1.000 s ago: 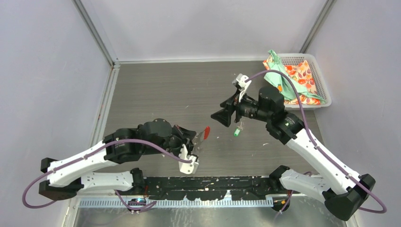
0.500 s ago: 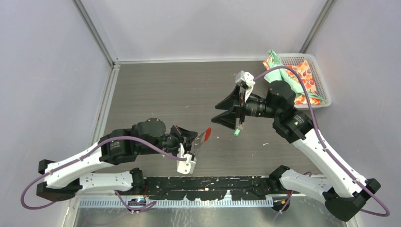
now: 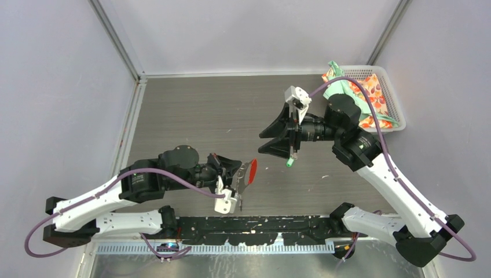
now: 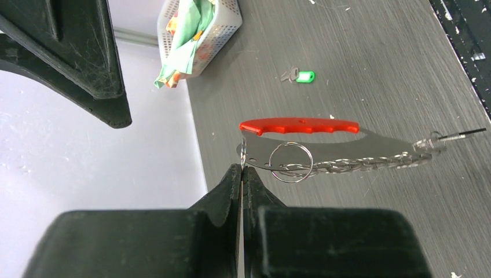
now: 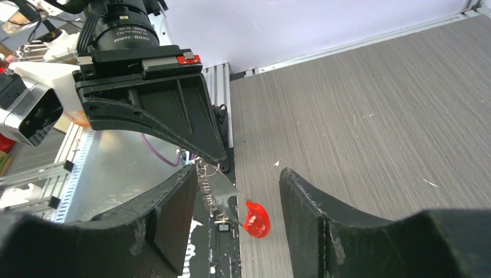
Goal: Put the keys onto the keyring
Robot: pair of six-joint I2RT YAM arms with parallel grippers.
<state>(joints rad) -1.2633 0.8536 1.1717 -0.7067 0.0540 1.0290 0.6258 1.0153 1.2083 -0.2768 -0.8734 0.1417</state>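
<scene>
Left wrist view: the left gripper (image 4: 242, 174) is fully closed, pinching one end of the grey chain-like metal keyring with an elongated red plastic tab (image 4: 336, 147) and holding it clear of the dark wood-grain tabletop (image 4: 376, 52). The keyring is judged light, with a limp chain likely to swing; grip at the rigid end. The small silver key with a bright-green tag (image 4: 301, 76) lies flat on the tabletop. It is thin and probably slippery, so pinch across the tag. The right gripper (image 3: 262, 142) hovers near this key, open and empty.
</scene>
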